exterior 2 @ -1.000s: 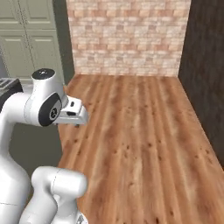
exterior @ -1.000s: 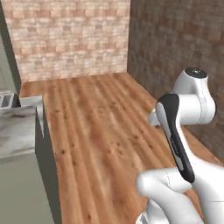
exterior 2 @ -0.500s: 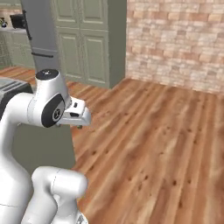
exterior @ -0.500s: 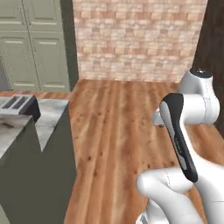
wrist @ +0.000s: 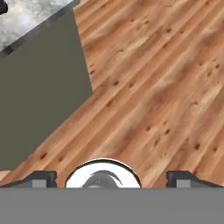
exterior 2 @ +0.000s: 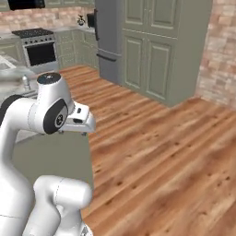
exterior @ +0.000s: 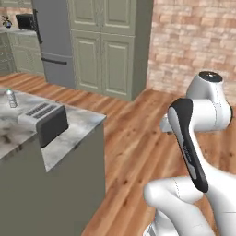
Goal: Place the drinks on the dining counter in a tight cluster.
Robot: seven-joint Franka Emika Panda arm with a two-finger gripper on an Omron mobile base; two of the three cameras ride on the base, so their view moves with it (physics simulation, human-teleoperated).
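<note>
A: So, left base view first: where is a drink?

B: A small clear water bottle with a white cap [exterior: 9, 97] stands upright near the far left edge of the grey-white veined marble tabletop [exterior: 78, 123], beyond a silver two-slot toaster [exterior: 43, 121]. The white arm folds up at the lower right, well apart from the bottle, so the bottle lies to the arm's left and ahead of it.

A: And the right base view?

B: The same marble tabletop [exterior 2: 14, 76] shows at the left edge, behind the arm's shoulder. Something small and pale stands on it, too blurred to name. The arm's wrist points right, away from that tabletop.

A: The hand view?

B: The hand [wrist: 112, 178] looks down at the brown wood plank floor [wrist: 166, 87], its two dark tips wide apart and gripping nothing. A corner of the tabletop [wrist: 30, 17] sits in the upper left above its sage-green wall [wrist: 39, 87]. I judge the base must bring the hand round toward that corner before any reach.
</note>
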